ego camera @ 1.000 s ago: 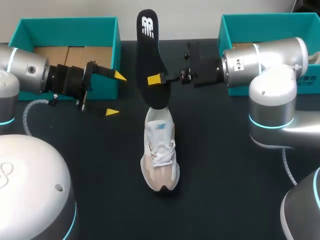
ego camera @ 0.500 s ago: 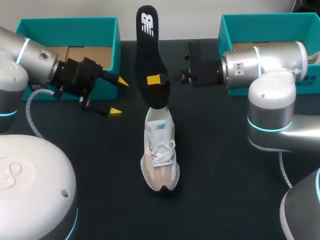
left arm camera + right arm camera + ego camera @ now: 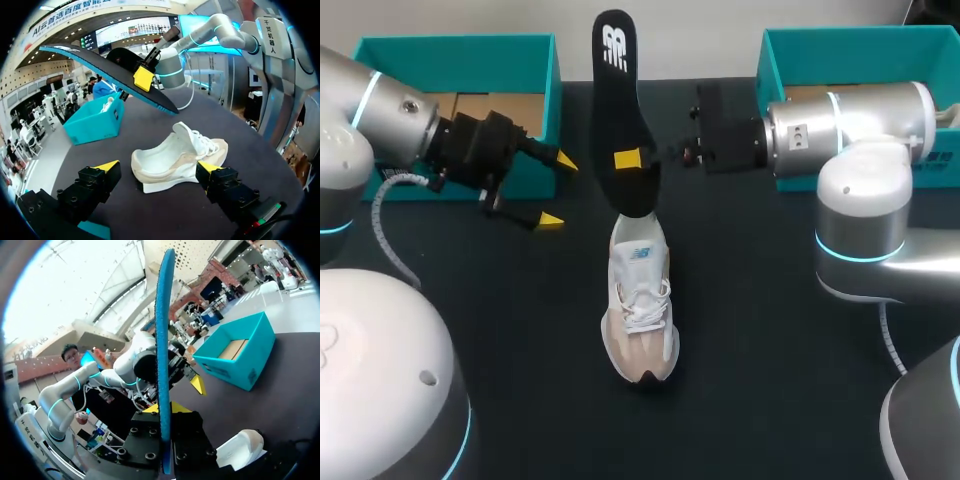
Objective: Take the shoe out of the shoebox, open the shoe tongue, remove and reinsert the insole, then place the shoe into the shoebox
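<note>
A white and beige shoe [image 3: 640,305] stands on the black table, toe toward the near edge; in the left wrist view the shoe [image 3: 175,157] lies ahead of and between the spread fingers. The black insole [image 3: 620,110] with a blue underside hangs in the air above the shoe's heel, its lower end close over the heel opening. My right gripper [image 3: 632,160] is shut on the insole [image 3: 164,355], which rises edge-on from between its fingers. My left gripper [image 3: 556,190] is open, left of the insole and apart from it, with nothing in it [image 3: 157,169].
One teal shoebox [image 3: 460,50] stands at the back left, just behind my left arm, with cardboard inside. Another teal box [image 3: 790,45] sits at the back right behind my right arm. Bare black table lies on both sides of the shoe.
My left arm has swung and turned, so its gripper now points more toward the shoe. The right arm, the insole and the shoe have stayed nearly still.
</note>
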Robot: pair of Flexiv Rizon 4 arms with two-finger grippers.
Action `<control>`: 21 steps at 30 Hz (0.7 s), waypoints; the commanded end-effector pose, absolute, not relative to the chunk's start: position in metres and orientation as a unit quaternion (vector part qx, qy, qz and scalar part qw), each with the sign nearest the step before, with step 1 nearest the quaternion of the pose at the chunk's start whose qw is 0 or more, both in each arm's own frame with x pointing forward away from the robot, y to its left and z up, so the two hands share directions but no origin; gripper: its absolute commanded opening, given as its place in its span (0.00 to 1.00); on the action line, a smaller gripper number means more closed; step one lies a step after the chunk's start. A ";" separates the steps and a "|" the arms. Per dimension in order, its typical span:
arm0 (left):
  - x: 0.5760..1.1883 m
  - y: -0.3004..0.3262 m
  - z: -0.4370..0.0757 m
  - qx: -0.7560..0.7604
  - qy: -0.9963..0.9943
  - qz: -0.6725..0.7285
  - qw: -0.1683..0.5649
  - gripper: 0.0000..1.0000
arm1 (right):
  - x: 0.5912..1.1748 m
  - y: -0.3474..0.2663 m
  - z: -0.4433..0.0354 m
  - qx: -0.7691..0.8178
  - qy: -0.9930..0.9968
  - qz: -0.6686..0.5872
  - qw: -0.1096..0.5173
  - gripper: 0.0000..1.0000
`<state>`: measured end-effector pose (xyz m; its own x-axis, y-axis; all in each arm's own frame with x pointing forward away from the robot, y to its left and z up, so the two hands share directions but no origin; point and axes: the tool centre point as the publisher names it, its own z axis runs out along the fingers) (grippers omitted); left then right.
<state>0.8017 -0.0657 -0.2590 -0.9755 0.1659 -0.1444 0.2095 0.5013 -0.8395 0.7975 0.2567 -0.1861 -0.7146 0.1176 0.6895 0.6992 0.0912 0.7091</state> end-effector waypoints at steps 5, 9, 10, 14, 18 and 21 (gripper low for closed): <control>0.799 -0.066 -0.262 0.108 0.868 -0.484 0.024 1.00 | 0.800 0.253 -0.195 -0.280 -0.703 -0.617 0.217 0.00; 0.797 -0.067 -0.280 0.095 0.876 -0.472 0.016 1.00 | 0.808 0.246 -0.209 -0.253 -0.718 -0.620 0.189 0.00; 0.797 -0.068 -0.284 0.082 0.877 -0.473 0.020 1.00 | 0.811 0.244 -0.214 -0.249 -0.723 -0.617 0.187 0.00; 0.792 -0.072 -0.297 0.078 0.876 -0.475 0.028 1.00 | 0.817 0.238 -0.225 -0.233 -0.739 -0.613 0.155 0.00; 0.785 -0.081 -0.309 0.083 0.882 -0.463 0.033 1.00 | 0.823 0.237 -0.236 -0.209 -0.748 -0.612 0.151 0.00; 0.780 -0.087 -0.315 0.082 0.884 -0.459 0.035 1.00 | 0.827 0.238 -0.244 -0.200 -0.743 -0.622 0.149 0.00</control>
<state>0.7842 -0.0790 -0.3097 -0.9833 0.1297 -0.1280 0.1791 0.5570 -0.8109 0.8202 0.2335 -0.2349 -0.8757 0.1291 0.4653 0.4814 0.1597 0.8618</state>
